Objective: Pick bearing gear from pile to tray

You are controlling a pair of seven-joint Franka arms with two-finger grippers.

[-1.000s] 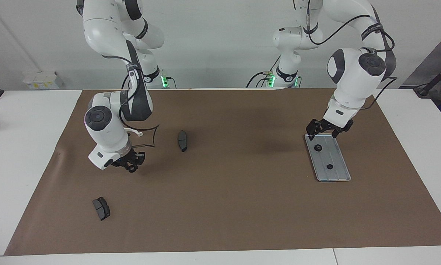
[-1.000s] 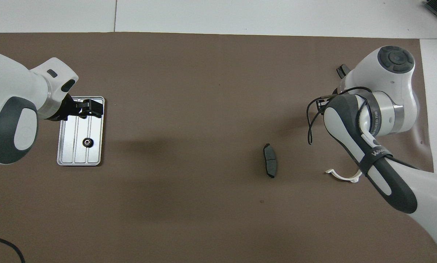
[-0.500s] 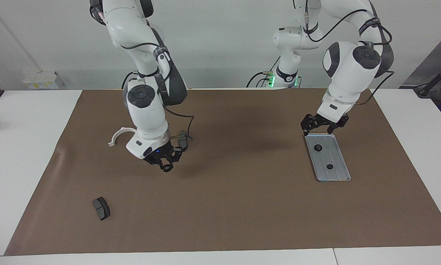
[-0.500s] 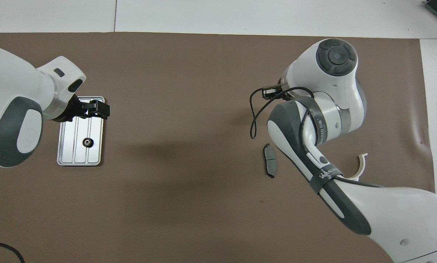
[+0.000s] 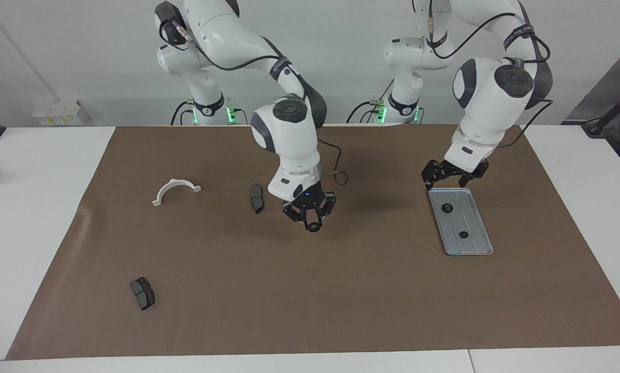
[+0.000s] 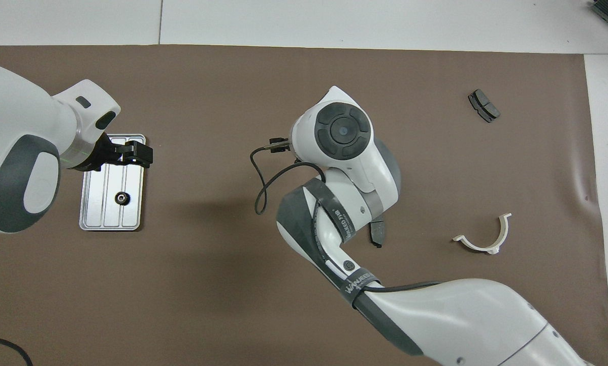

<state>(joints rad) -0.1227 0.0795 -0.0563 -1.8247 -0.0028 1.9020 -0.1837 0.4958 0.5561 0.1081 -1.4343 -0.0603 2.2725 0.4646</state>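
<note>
A small black ring (image 5: 314,226) sat pinched between the fingertips of the right gripper (image 5: 312,224), just below the middle of the facing view, raised above the bare brown mat (image 5: 310,300). The right arm hid both in the overhead view. Right beside the gripper on the mat, toward the frame's left, lay a dark brake pad (image 5: 257,198), apart from it. Farther left rested a white half-ring bracket (image 5: 175,189), arch upward in the frame, and a second brake pad (image 5: 142,293) lay alone at the lower left.

At the right of the facing view the silver tray (image 5: 475,243) lay on the mat with two more black rings in it, one (image 5: 447,208) near its upper end and one (image 5: 463,234) lower down, well apart from each other. The left gripper (image 5: 448,179) hung over the tray's upper edge with its fingers spread wide, holding nothing. In the overhead view that gripper (image 6: 131,155) covered the tray's (image 6: 93,203) upper end, and only one ring (image 6: 121,197) showed there.
</note>
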